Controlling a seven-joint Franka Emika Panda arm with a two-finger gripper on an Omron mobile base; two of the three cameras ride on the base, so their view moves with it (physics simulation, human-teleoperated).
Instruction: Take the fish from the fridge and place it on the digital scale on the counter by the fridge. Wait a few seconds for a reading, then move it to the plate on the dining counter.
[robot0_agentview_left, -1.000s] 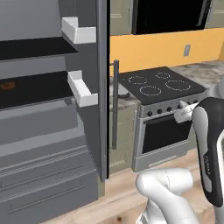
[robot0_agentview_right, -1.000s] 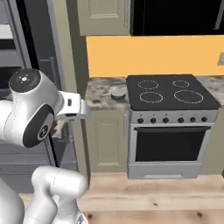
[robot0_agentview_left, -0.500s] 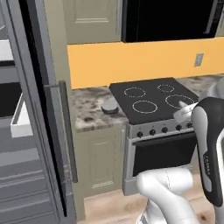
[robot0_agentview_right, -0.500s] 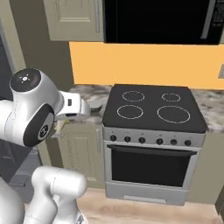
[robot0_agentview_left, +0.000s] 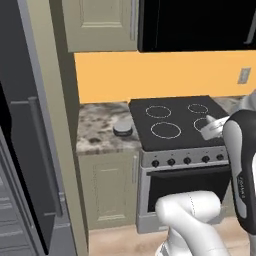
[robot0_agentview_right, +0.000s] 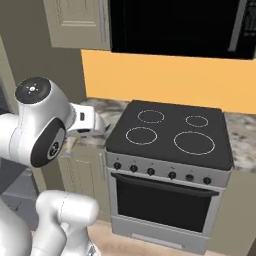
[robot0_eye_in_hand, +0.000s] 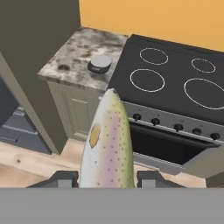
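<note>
**Fish in the gripper, above the floor short of the counter**

Nearest in the hand view, the gripper (robot0_eye_in_hand: 107, 177) sits at the bottom centre with its two dark fingers (robot0_eye_in_hand: 65, 178) just either side of the fish (robot0_eye_in_hand: 107, 144). They are pinched on its tail end, one finger tip showing on each flank and the body filling the gap between them. The fish runs up the middle of the frame, its nose reaching the front edge of the counter (robot0_eye_in_hand: 74, 57) where that meets the stove (robot0_eye_in_hand: 175, 74).

Under the fish lies bare wood floor (robot0_eye_in_hand: 26, 164), lower left of the hand view, with open room between the gripper and the cabinet front. The oven door stands shut at centre right, its knobs in a row to the right of the fish.

Further off, the counter fills the upper left of the hand view. Its left edge butts a tall beige panel, its right edge touches the stove. The scale (robot0_eye_in_hand: 100, 63) sits on the counter close to that right edge, near the stove's side, with bare granite to its left and behind it. In the left base view the scale (robot0_agentview_left: 122, 127) is at mid-frame, just beside the stove's (robot0_agentview_left: 175, 122) left edge.

The fridge (robot0_agentview_left: 30, 165) takes the left side of the left base view, its door swung open with the bar handle facing the frame and its dark outer face behind.

At the back, an orange wall (robot0_agentview_right: 165, 75) runs under dark upper units.
</note>
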